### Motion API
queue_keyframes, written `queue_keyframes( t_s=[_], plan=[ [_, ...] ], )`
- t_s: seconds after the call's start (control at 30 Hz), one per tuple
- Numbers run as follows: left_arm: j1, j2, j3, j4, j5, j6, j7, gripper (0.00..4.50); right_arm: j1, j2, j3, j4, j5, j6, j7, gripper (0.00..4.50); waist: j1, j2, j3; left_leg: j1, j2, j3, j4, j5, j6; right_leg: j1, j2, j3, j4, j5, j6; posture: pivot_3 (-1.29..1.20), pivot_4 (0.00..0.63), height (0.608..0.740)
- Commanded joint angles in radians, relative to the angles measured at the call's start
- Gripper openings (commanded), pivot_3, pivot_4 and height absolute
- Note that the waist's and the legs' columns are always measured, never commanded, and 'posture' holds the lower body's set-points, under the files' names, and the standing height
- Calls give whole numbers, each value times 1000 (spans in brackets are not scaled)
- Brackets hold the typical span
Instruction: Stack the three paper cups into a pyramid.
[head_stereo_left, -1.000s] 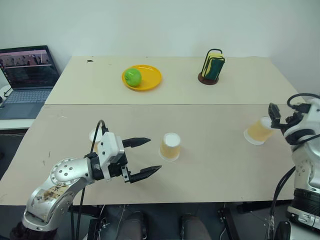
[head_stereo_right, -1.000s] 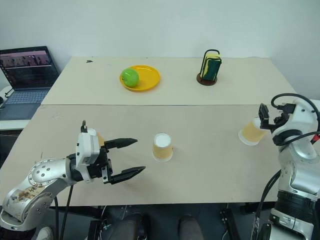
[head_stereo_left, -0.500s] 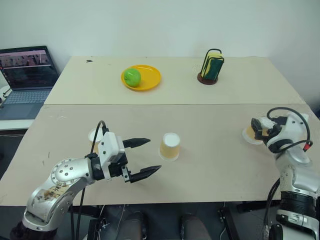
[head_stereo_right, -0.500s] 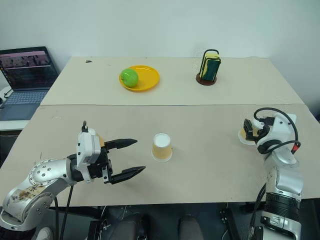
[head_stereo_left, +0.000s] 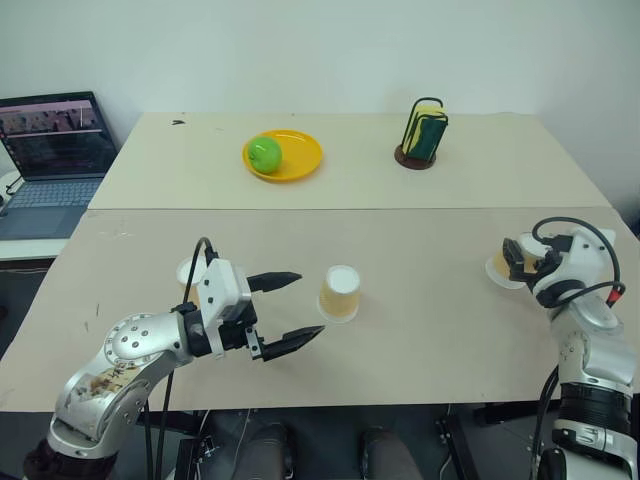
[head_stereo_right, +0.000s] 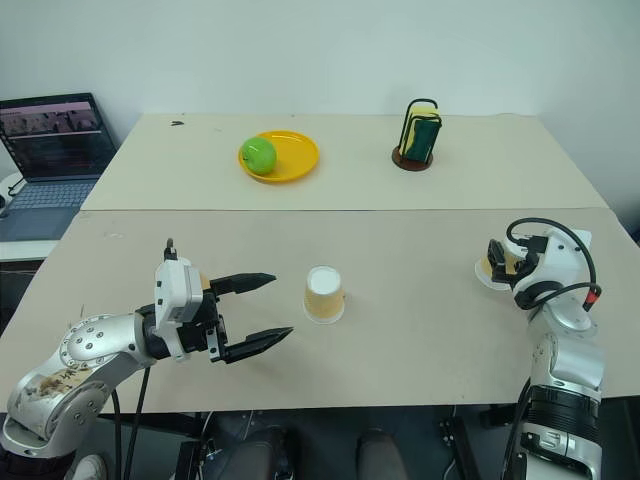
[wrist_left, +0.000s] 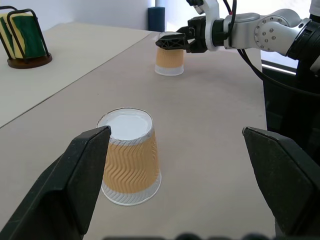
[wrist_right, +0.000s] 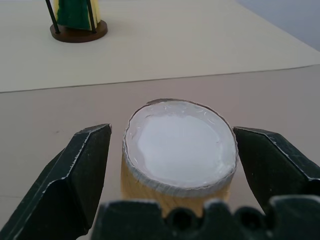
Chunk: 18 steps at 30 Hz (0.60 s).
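Cups are sitting apart on my beige tabletop, all three upside down with white bottoms up. I am seeing one small tan-orange ribbed paper cup standing near the middle of the front board, a second identical paper cup tucked just behind my left arm, mostly hidden by it, and a third identical paper cup standing near the right edge. My left gripper is hovering above the table, its two black fingers spread wide, pointing toward the middle cup with a gap between; in the left wrist view that cup is standing ahead of the fingers, nearer one of them. My right gripper is sitting level at the right-hand cup, its fingers spread on either side of the cup's top with a small gap showing on each side, so nothing is being pinched. Farther back, a green apple is resting on a yellow plate, a black wire holder with green and yellow sponges is standing upright, and an open laptop is sitting off the table's left side.
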<state>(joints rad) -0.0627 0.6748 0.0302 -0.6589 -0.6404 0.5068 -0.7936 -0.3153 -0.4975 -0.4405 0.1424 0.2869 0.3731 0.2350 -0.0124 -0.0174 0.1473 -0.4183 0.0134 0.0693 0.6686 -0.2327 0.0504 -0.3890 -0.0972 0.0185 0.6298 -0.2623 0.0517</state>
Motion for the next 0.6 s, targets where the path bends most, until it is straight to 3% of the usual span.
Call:
queue_keyframes(
  t_s=[0.03,0.13,0.17,0.43,0.6],
  plan=[
    [-10,0,5,-32,-20,4,5,4500,-12,-21,-18,-33,3,-28,-4,3643,0,0,0,0,0,0,0,0,0,0,0,0,0,0,0,0,150,735],
    [-9,1,5,-33,-22,4,7,4500,-13,-19,-14,-39,4,-24,-3,2696,0,0,0,0,0,0,0,0,0,0,0,0,0,0,0,0,150,735],
    [-9,2,5,-34,-23,4,8,4500,-13,-20,-10,-42,4,-24,2,2598,0,0,0,0,0,0,0,0,0,0,0,0,0,0,0,0,150,735],
    [3,3,5,-31,-19,-5,4,4500,-17,-25,-2,-66,-15,-36,-7,2598,0,0,0,0,0,0,0,0,0,0,0,0,0,0,0,0,150,735],
    [6,4,6,-32,-15,-7,6,4500,41,-113,-2,-386,283,115,305,2598,1,6,3,0,0,0,0,0,0,-1,0,1,0,0,0,0,150,735]
  ],
)
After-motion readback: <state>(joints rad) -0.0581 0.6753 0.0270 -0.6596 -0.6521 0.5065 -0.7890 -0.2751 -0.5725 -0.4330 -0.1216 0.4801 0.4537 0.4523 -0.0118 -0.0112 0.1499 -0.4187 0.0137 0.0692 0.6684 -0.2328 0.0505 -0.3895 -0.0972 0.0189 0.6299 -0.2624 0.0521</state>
